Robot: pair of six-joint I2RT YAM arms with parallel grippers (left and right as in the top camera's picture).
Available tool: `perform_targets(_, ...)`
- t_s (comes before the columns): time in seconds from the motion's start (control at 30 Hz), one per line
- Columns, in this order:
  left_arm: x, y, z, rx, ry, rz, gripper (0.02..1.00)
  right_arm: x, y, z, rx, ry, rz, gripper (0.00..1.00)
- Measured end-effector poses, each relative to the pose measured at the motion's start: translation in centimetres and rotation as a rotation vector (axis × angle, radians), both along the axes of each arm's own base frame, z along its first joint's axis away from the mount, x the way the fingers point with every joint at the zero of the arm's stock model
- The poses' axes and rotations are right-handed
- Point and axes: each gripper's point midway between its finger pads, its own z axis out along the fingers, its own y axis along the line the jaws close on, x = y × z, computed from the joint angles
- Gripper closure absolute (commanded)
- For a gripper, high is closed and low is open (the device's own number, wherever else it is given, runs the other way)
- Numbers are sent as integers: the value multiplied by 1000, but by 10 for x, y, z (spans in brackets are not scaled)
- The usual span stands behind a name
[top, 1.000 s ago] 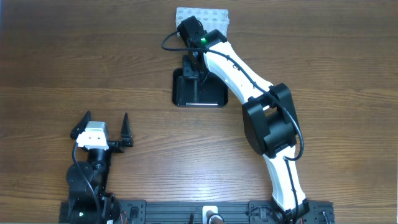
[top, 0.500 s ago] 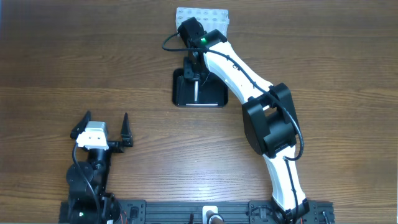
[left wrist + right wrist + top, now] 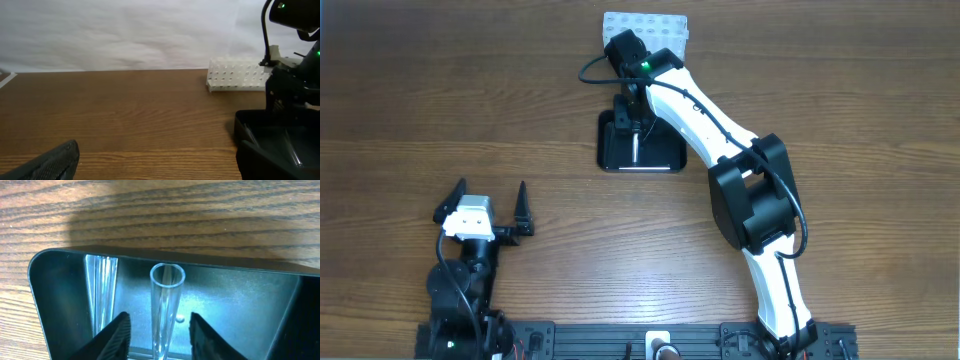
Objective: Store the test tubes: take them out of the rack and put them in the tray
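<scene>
The right gripper [image 3: 159, 330] has its fingers apart around the test tube [image 3: 167, 292] in the tray [image 3: 50, 295] — lift straight up, no bumping — then go for the rack [image 3: 645, 25] at 12 o'clock.

A second ago the floor of the black tray [image 3: 665, 160] under my right pincer [image 3: 632, 118] looked dark. Half a second later a test tube [image 3: 636, 148] showed there as a pale line, and now it lies between my parted jaws.

brown wood-grain table [image 3: 840, 90], pale, perhaps fabric backdrop [image 3: 125, 35] behind its far edge
</scene>
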Motion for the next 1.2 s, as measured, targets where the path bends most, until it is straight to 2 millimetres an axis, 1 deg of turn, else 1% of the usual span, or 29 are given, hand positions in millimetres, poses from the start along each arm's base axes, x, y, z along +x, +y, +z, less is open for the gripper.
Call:
perform_targets(0.07, 0, 0, 0, 0, 0, 0, 18, 6, 0, 5, -2, -34, 5, 176)
perform_targets(0.13, 0, 0, 0, 0, 0, 0, 18, 17, 1, 19, 6, -104, 28, 121)
perform_targets(0.17, 0, 0, 0, 0, 0, 0, 18, 26, 4, 32, 19, -163, 50, 106)
perform_targets(0.23, 0, 0, 0, 0, 0, 0, 18, 49, 8, 67, 46, -314, 90, 86)
perform_targets(0.27, 0, 0, 0, 0, 0, 0, 18, 63, 8, 90, 54, -408, 102, 82)
perform_targets(0.33, 0, 0, 0, 0, 0, 0, 18, 87, -3, 134, 44, -574, 98, 69)
perform_targets(0.37, 0, 0, 0, 0, 0, 0, 18, 95, -5, 142, 44, -612, 92, 64)
perform_targets(0.4, 0, 0, 0, 0, 0, 0, 20, 109, -14, 156, 35, -678, 76, 62)
perform_targets(0.43, 0, 0, 0, 0, 0, 0, 18, 120, -26, 162, 15, -715, 56, 60)
perform_targets(0.5, 0, 0, 0, 0, 0, 0, 18, 135, -46, 163, -13, -749, 20, 42)
perform_targets(0.53, 0, 0, 0, 0, 0, 0, 20, 149, -61, 162, -32, -778, -8, 38)
perform_targets(0.57, 0, 0, 0, 0, 0, 0, 18, 158, -72, 159, -45, -790, -27, 29)
perform_targets(0.63, 0, 0, 0, 0, 0, 0, 18, 172, -82, 153, -62, -822, -41, 23)
perform_targets(0.67, 0, 0, 0, 0, 0, 0, 18, 178, -86, 146, -72, -827, -43, 25)
perform_targets(0.77, 0, 0, 0, 0, 0, 0, 18, 185, -85, 122, -93, -809, -26, 25)
perform_targets(0.83, 0, 0, 0, 0, 0, 0, 18, 187, -85, 110, -99, -796, -21, 31)
perform_targets(0.87, 0, 0, 0, 0, 0, 0, 18, 189, -84, 101, -102, -786, -20, 38)
perform_targets(1.0, 0, 0, 0, 0, 0, 0, 18, 194, -84, 88, -103, -785, -22, 69)
perform_targets(1.13, 0, 0, 0, 0, 0, 0, 18, 199, -83, 77, -98, -789, -31, 172)
perform_targets(1.17, 0, 0, 0, 0, 0, 0, 18, 200, -84, 74, -96, -787, -37, 231)
perform_targets(1.2, 0, 0, 0, 0, 0, 0, 18, 201, -84, 71, -95, -783, -42, 261)
